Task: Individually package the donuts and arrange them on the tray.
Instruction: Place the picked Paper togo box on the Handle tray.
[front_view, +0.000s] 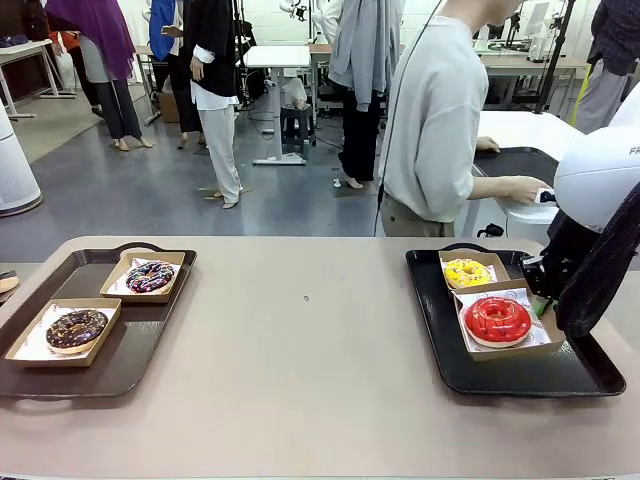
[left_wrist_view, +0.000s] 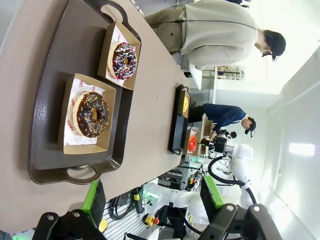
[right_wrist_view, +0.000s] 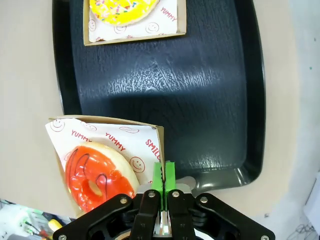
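The right gripper (right_wrist_view: 163, 176) is closed, pinching the wall of the red donut's box (right_wrist_view: 159, 145) at the corner nearest it. The red donut (front_view: 497, 319) lies in that box held above the right tray (front_view: 520, 375), just robot-side of the yellow donut (front_view: 466, 272). The box partly overlaps the tray's edge in the wrist view (judged: placement unfinished). The left gripper (left_wrist_view: 152, 202) is open, holding nothing, near the left tray (left_wrist_view: 50, 125).

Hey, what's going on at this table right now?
All four donuts are boxed, three of them on trays. The right gripper is shut on the edge of the red donut's box, which is held up above its black tray. The yellow donut sits behind it. The left gripper hangs open near the tray with the two chocolate sprinkled donuts. A person stands turned away.
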